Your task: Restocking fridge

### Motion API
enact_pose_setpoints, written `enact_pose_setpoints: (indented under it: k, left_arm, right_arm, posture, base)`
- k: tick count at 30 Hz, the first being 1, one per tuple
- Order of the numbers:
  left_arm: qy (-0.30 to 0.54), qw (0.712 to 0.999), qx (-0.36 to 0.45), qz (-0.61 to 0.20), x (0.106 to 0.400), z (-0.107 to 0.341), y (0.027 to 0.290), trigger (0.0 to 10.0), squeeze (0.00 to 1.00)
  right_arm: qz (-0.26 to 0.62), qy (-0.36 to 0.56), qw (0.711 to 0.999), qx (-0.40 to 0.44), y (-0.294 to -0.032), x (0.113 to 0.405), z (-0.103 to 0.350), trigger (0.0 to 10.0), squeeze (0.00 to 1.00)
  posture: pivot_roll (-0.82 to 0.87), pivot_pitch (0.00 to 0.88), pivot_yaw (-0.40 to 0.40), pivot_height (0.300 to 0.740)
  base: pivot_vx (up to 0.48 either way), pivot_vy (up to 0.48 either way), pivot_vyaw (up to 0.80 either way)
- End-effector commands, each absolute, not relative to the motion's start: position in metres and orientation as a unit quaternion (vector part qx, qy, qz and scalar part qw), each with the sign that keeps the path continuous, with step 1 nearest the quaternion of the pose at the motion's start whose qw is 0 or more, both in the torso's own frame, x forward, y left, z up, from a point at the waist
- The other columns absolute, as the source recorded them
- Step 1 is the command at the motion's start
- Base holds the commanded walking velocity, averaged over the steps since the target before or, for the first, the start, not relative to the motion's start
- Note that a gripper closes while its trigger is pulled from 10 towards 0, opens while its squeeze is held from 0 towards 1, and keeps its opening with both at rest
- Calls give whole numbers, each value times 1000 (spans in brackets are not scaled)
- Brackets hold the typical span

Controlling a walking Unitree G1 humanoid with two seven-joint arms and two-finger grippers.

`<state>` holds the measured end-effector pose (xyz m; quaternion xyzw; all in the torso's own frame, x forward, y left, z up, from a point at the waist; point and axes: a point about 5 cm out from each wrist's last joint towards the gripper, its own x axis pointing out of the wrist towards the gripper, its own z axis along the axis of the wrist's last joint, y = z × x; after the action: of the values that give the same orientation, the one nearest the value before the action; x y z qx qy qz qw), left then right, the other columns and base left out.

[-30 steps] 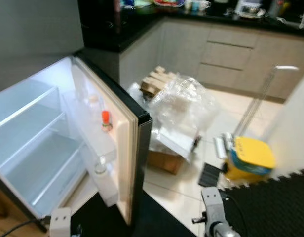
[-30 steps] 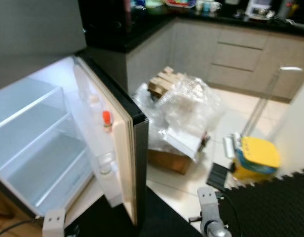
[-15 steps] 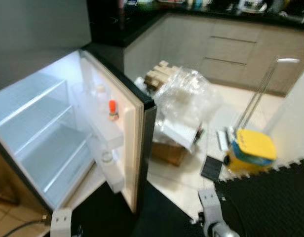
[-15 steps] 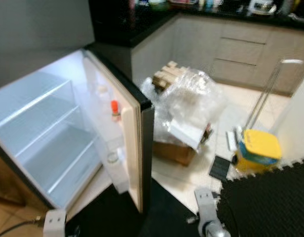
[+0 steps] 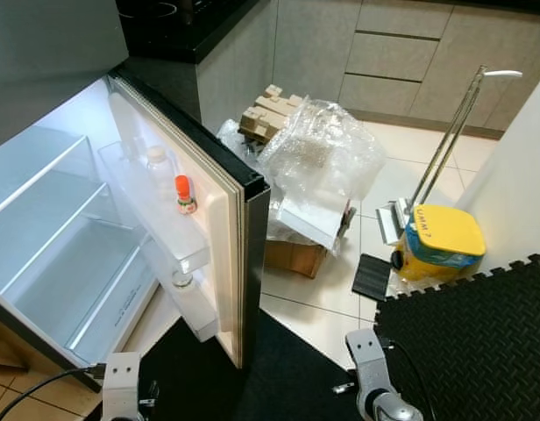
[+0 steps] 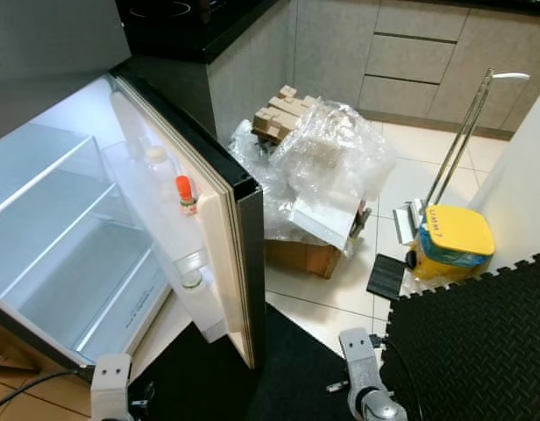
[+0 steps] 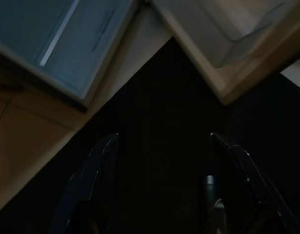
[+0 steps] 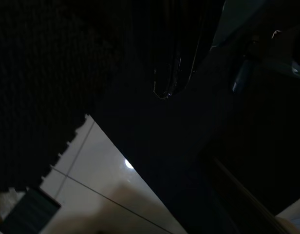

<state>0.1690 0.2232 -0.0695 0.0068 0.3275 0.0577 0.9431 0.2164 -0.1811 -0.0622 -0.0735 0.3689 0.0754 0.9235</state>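
Left eye view shows the fridge (image 5: 68, 228) standing open, its door (image 5: 219, 219) swung far out toward the room. All other things I place from this door. On its inner side, in the upper door shelf, a small bottle with an orange cap (image 5: 184, 195) stands upright, and just beside it, deeper toward the hinge, stands a clear bottle with a white cap (image 5: 156, 162). Lower in the door sits a jar (image 5: 181, 281) seen from above. The glass shelves (image 5: 42, 202) inside the fridge are lit white.

Behind the door's outer face lies a heap of bubble wrap (image 5: 318, 162) over a cardboard box (image 5: 294, 257), with wooden slats (image 5: 263, 112) at its far side. Farther from the door, past the heap, a yellow bucket (image 5: 441, 246) stands on the tiles with a long mop handle (image 5: 450, 145) rising from it. A black foam mat (image 5: 467, 342) lies near the bucket, and a dark mat (image 5: 252, 377) runs under the door's free edge.

Both arms hang low in front of the door. In the left wrist view the left gripper (image 7: 164, 161) hangs over the dark mat with its fingers (image 7: 99, 161) spread apart. The right gripper (image 8: 172, 73) is in deep shade in the right wrist view; whether its fingers are apart or together I cannot tell.
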Motion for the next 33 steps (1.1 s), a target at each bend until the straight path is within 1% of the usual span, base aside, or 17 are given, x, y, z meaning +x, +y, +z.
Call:
enact_pose_setpoints:
  k: [1,11,33]
  left_arm:
    - [338,939,4,55,161,-74,218,10000,0]
    - [341,938,4,63,156,-76,219,10000,0]
    - [337,939,9,70,162,-73,221,10000,0]
  right_arm:
    - [80,371,923,-71,-178,213,-64,10000,0]
    - [88,371,922,-71,-175,213,-65,10000,0]
    - [89,368,923,-70,-174,215,-63,10000,0]
  posture:
    - [-96,55,-24,740]
    - [-79,54,-31,740]
    - [-82,49,-25,740]
  base:
    - [0,0,519]
    - [0,0,517]
    - [0,0,543]
